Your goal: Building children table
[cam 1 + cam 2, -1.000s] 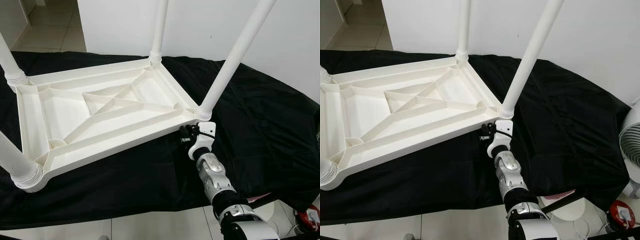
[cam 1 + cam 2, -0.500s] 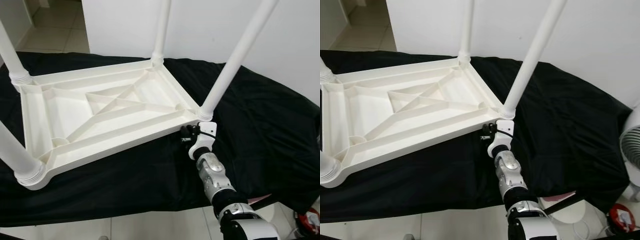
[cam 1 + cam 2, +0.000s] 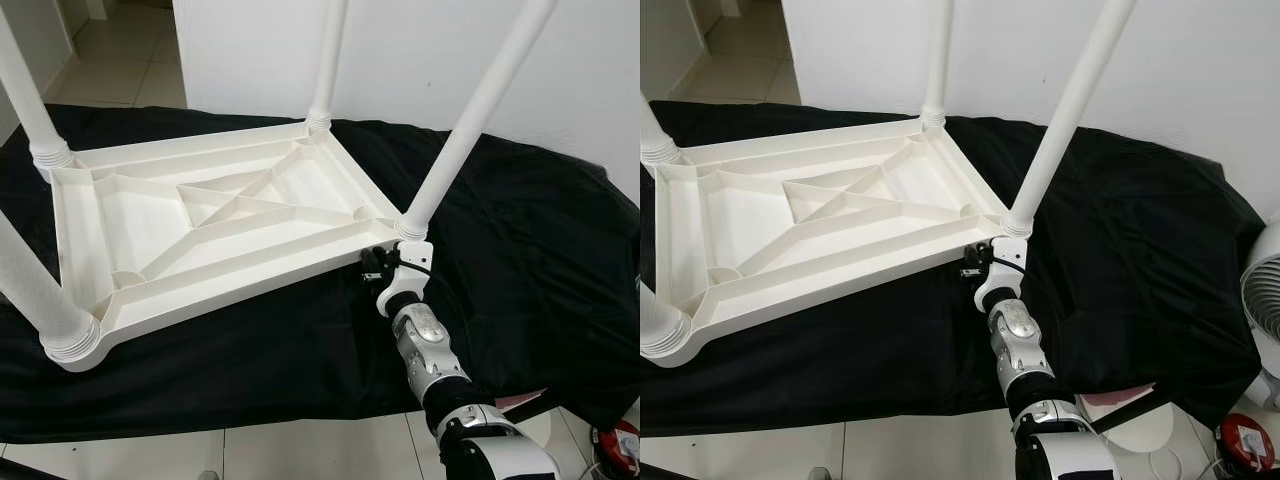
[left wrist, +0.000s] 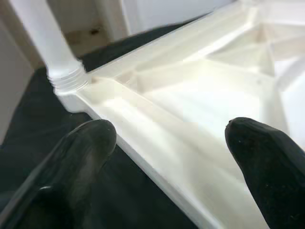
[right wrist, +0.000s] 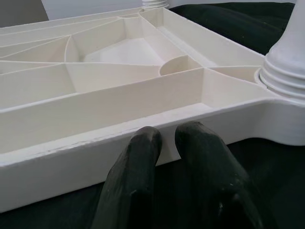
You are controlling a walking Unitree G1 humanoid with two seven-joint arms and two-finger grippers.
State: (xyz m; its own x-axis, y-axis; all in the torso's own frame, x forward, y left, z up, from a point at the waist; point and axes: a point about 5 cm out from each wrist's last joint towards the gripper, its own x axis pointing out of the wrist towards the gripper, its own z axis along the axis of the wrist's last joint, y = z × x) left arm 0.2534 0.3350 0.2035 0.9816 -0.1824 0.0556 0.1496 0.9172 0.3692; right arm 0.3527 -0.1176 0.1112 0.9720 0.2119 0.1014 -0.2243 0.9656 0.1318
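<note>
The white moulded-plastic children's table (image 3: 220,230) lies upside down on a surface draped in black cloth (image 3: 520,240), its ribbed underside facing up and four white tubular legs, such as the near-right one (image 3: 470,120), screwed into the corner sockets.

Your right tool (image 5: 164,138) has its two black fingers almost together, tips pressed against the outer face of the table's near rim just beside that corner socket (image 5: 286,76). They hold nothing.

Your left tool (image 4: 167,136) is spread wide, one finger either side of the rim near another leg joint (image 4: 69,78), not gripping yet.

Expect the table to be light and hollow for its bulk, stiff along the ribbed frame but smooth and fairly slippery. The rim wall looks like the best hold: clamp across it close to a corner, where the ribs meet and flex should be least. The long legs would probably act as levers, so avoid lifting by them; the threaded joints could loosen or strain.

You can read no brand, label or writing anywhere.
</note>
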